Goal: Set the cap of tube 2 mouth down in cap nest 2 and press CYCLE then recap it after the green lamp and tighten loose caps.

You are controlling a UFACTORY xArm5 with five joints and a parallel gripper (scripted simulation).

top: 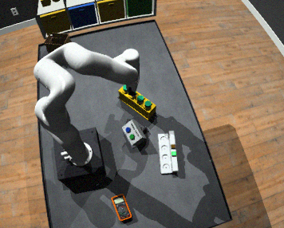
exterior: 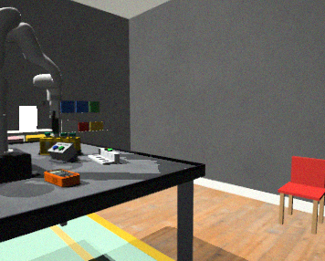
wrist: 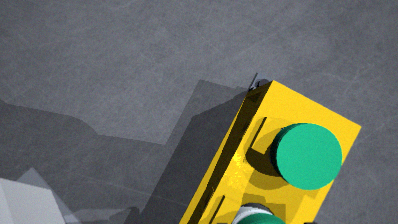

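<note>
The yellow decapping station (top: 136,102) stands mid-table and shows green caps (top: 140,98) on three tubes. My gripper (top: 131,92) is directly over the second tube from the far end and is shut on a green cap (wrist: 264,219), seen at the bottom edge of the wrist view above a pale tube rim. I cannot tell whether cap and tube touch. The end tube's green cap (wrist: 307,156) sits on its tube. The cap tray (top: 167,153) shows empty nests and a lit green lamp (top: 173,152). The key housing (top: 133,133) carries the blue key (top: 128,130) and the green key (top: 132,136).
An orange multimeter (top: 121,207) lies near the table's front edge. The arm's black base (top: 77,159) stands at the left. Coloured bins (top: 96,12) and a brown basket (top: 56,41) are at the far end. A red chair (exterior: 303,187) stands off the table.
</note>
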